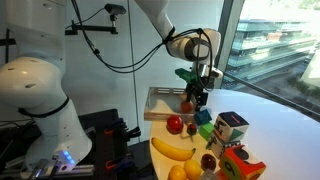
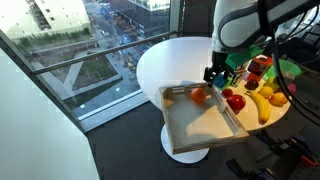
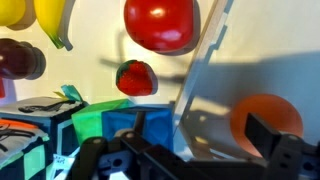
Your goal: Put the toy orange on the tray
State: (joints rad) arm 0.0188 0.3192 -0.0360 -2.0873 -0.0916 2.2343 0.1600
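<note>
The toy orange (image 2: 198,96) lies on the pale wooden tray (image 2: 200,128), near its rim on the fruit side. In the wrist view the orange (image 3: 262,118) rests on the tray floor just past the raised rim (image 3: 203,65), partly behind one finger. My gripper (image 2: 218,78) hangs just above that rim and is open, with its fingers spread wide and nothing between them (image 3: 195,142). It also shows in an exterior view (image 1: 197,95), over the tray's edge on the fruit side.
A red apple (image 2: 236,101), a yellow banana (image 2: 258,105) and a strawberry (image 3: 137,77) lie on the round white table beside the tray. Colourful cube boxes (image 1: 230,126) stand close by. The tray overhangs the table edge. A window runs along one side.
</note>
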